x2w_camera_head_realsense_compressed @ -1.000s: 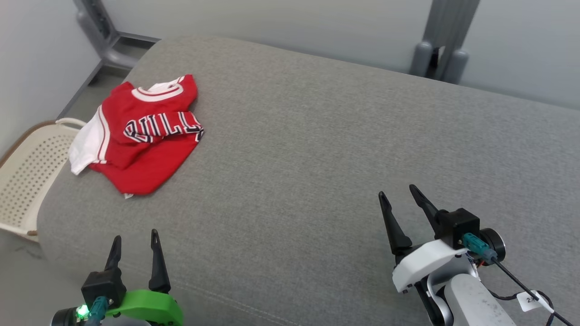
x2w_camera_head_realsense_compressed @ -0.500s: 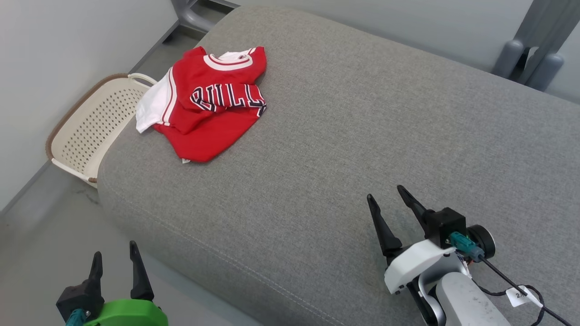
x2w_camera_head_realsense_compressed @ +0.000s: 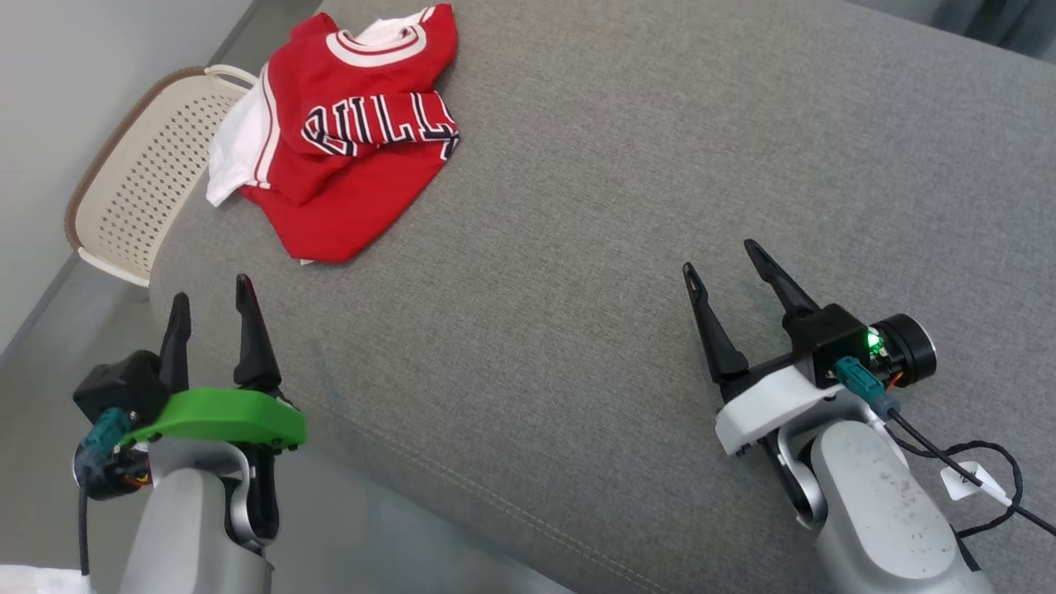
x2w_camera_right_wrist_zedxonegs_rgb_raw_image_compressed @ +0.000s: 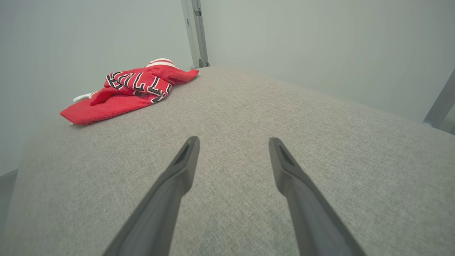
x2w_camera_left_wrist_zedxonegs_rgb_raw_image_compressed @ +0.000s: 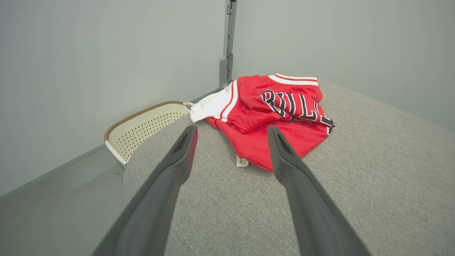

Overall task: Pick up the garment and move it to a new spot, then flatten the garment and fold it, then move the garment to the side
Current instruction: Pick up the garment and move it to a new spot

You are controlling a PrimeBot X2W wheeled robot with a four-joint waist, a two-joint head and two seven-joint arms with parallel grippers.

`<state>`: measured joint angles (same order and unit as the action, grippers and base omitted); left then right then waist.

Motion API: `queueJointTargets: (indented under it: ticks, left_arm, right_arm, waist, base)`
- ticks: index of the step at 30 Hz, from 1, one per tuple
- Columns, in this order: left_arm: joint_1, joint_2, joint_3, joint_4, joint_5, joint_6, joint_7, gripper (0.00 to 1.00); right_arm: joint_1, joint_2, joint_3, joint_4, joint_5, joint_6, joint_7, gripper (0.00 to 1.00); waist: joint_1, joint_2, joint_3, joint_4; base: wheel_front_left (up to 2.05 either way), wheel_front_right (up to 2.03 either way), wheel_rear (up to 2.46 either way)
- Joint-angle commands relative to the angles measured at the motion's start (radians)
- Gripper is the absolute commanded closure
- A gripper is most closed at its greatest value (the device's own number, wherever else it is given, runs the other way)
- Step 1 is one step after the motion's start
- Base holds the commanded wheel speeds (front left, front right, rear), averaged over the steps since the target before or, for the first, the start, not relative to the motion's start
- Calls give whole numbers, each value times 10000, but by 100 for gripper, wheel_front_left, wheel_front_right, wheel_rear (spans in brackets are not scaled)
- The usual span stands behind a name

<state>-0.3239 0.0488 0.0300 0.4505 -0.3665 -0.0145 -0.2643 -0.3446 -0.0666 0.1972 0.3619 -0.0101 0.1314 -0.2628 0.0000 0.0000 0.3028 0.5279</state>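
Red jersey (x2w_camera_head_realsense_compressed: 346, 140) with the dark-and-white "BULL" lettering is lying crumpled at about 11 o'clock on the grey cushion (x2w_camera_head_realsense_compressed: 619, 206) in your head view, right up against that far-left corner. One white sleeve is flopping toward 9 o'clock, out over the cushion's edge, and the red hem is pointing down toward 6. A cream perforated basket (x2w_camera_head_realsense_compressed: 132, 190) is sitting on the floor just beside the cushion, at 9 o'clock from the jersey.

Your left gripper (x2w_camera_head_realsense_compressed: 210, 289) is hanging at 7 o'clock by the cushion's near-left corner, fingers standing apart and holding nothing. It's well short of the fabric. From the left wrist camera, the left gripper (x2w_camera_left_wrist_zedxonegs_rgb_raw_image_compressed: 231, 128) is aiming straight at the jersey (x2w_camera_left_wrist_zedxonegs_rgb_raw_image_compressed: 273, 110), with the hem and its little white tag (x2w_camera_left_wrist_zedxonegs_rgb_raw_image_compressed: 242, 161) showing between the two tips.

Your right gripper (x2w_camera_head_realsense_compressed: 719, 256) is sitting over the cushion at 4 o'clock, jaws spread too and empty, well apart from the garment. In the right wrist view the right gripper (x2w_camera_right_wrist_zedxonegs_rgb_raw_image_compressed: 233, 139) is facing bare grey fabric, and the jersey (x2w_camera_right_wrist_zedxonegs_rgb_raw_image_compressed: 131, 89) is lying off at 10 o'clock.
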Motion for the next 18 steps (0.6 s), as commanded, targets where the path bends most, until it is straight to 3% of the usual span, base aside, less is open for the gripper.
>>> queueJointTargets:
  ticks: [1, 10, 18]
  left_arm:
    - [-364, 37, 165, 188, 54, -130, 3, 0]
    - [-2627, 181, 1159, 1671, 686, -720, 3, 0]
    - [-4259, 711, 1889, 3259, 1146, -825, 3, 0]
  right_arm:
    - [-212, -99, 27, -135, -90, -15, -26, 0]
    - [-579, -295, 259, -924, -97, -15, -27, 0]
    - [-807, -500, 445, -1807, -101, -15, -26, 0]
  waist:
    - [0, 0, 865, -605]
    - [0, 0, 1878, -1494]
    - [0, 0, 2663, -2195]
  base:
    - [0, 0, 0]
    - [0, 0, 0]
    - [0, 0, 0]
